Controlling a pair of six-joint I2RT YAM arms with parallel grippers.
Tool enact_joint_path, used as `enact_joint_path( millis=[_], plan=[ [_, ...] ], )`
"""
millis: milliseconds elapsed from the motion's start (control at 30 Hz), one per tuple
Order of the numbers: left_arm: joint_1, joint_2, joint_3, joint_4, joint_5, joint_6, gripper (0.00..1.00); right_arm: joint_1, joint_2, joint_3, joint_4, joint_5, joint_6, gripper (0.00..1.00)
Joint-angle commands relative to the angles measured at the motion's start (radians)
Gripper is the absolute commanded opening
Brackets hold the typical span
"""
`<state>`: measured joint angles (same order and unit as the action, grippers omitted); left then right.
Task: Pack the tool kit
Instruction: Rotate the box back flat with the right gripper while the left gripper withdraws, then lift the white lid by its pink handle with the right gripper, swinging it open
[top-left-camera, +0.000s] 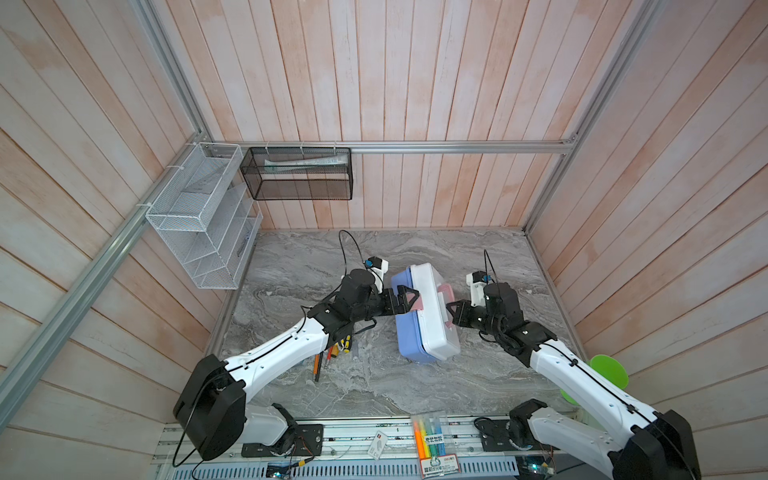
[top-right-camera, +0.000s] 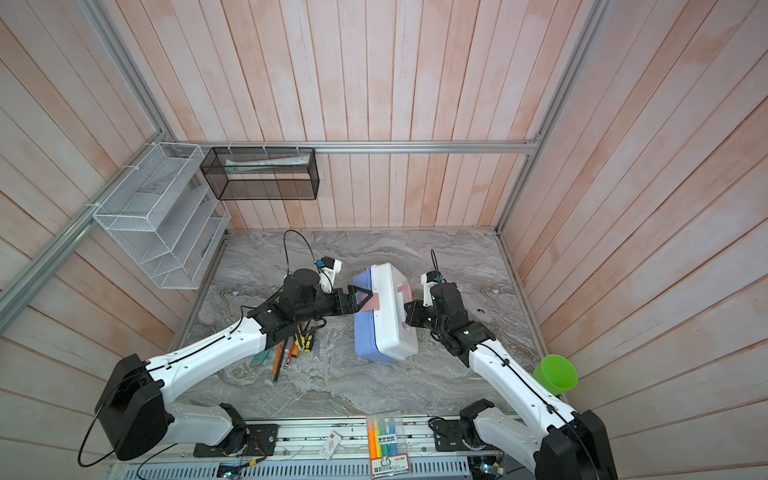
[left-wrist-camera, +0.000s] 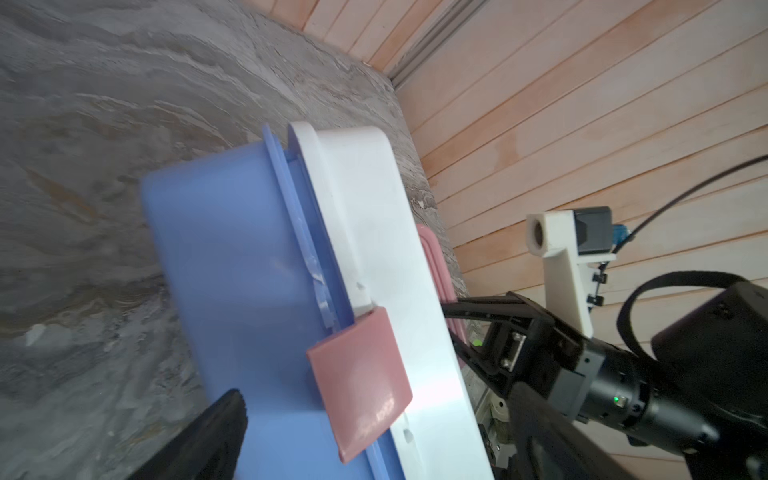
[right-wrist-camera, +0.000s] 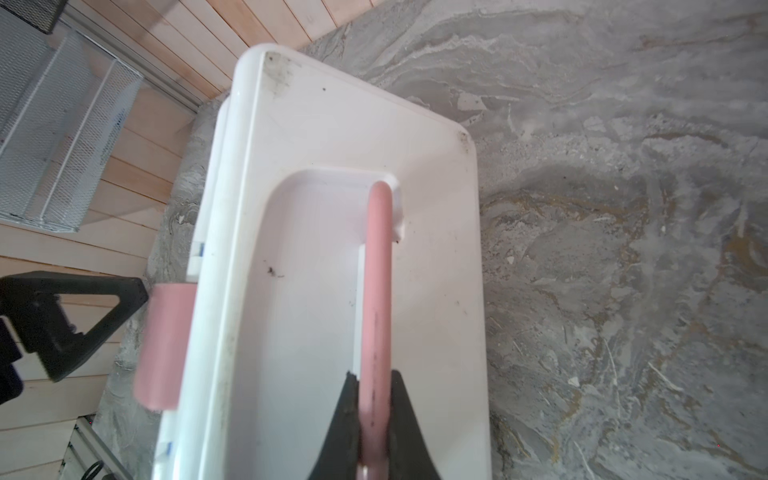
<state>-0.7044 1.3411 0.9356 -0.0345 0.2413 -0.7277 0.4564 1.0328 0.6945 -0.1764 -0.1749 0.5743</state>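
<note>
Looking at the right gripper (right-wrist-camera: 374, 388), what has it got?

It is pinched onto the pink handle (right-wrist-camera: 378, 270) of the tool case. Both black fingers (right-wrist-camera: 405, 419) press against the bar from either side, almost together, and the handle stands up out of its recess in the white lid (right-wrist-camera: 316, 124).

And the left gripper (top-left-camera: 409, 300)?

Spread wide and holding nothing. It sits at the case's latch side. In the left wrist view one finger (left-wrist-camera: 220, 432) lies along the light blue base (left-wrist-camera: 228, 270), with the pink latch (left-wrist-camera: 359, 382) in the gap between the jaws.

Does it touch the latch?

I cannot tell. In the right wrist view the tip of the triangular finger (right-wrist-camera: 83, 307) is just beside the latch, but actual contact does not show.

Is the latch fastened?

No, it hangs from the lid's edge and stands off the base, and a thin gap shows between the lid and the blue rim.

Where is the case?

Near the middle of the grey marble tabletop (top-left-camera: 374, 382), between the two grippers, with its latch side toward the left arm.

And the hand tools?

A small heap of screwdrivers (top-right-camera: 297, 345), with yellow-black and orange handles, lies on the tabletop partly under the left arm, near the case but apart from it.
</note>
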Motion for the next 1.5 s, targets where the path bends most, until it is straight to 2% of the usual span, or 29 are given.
enact_joint_path(
  millis=[0, 267, 567, 633, 833, 1067, 1467],
  plan=[
    [0.006, -0.057, -0.049, -0.047, -0.074, 0.067, 1.00, 0.024, -0.014, 0.060, 0.038, 0.028, -0.019, 0.00],
    [0.043, -0.141, -0.192, -0.035, -0.140, 0.047, 1.00, 0.111, 0.079, 0.086, 0.071, 0.059, 0.010, 0.00],
    [0.046, -0.128, -0.308, 0.021, -0.182, 0.032, 1.00, 0.123, 0.122, 0.096, 0.065, 0.080, 0.032, 0.00],
    [0.046, -0.109, -0.322, 0.042, -0.188, 0.031, 0.99, 0.114, 0.107, 0.090, 0.085, 0.054, 0.050, 0.00],
    [0.046, -0.011, -0.313, 0.089, -0.163, 0.031, 1.00, 0.025, 0.059, 0.052, 0.165, -0.125, 0.110, 0.00],
    [0.046, 0.062, -0.298, 0.162, -0.148, 0.031, 1.00, 0.001, 0.078, 0.018, 0.217, -0.213, 0.132, 0.00],
    [0.046, 0.169, -0.243, 0.177, -0.144, 0.056, 1.00, -0.004, 0.061, -0.003, 0.224, -0.216, 0.143, 0.00]
  ],
)
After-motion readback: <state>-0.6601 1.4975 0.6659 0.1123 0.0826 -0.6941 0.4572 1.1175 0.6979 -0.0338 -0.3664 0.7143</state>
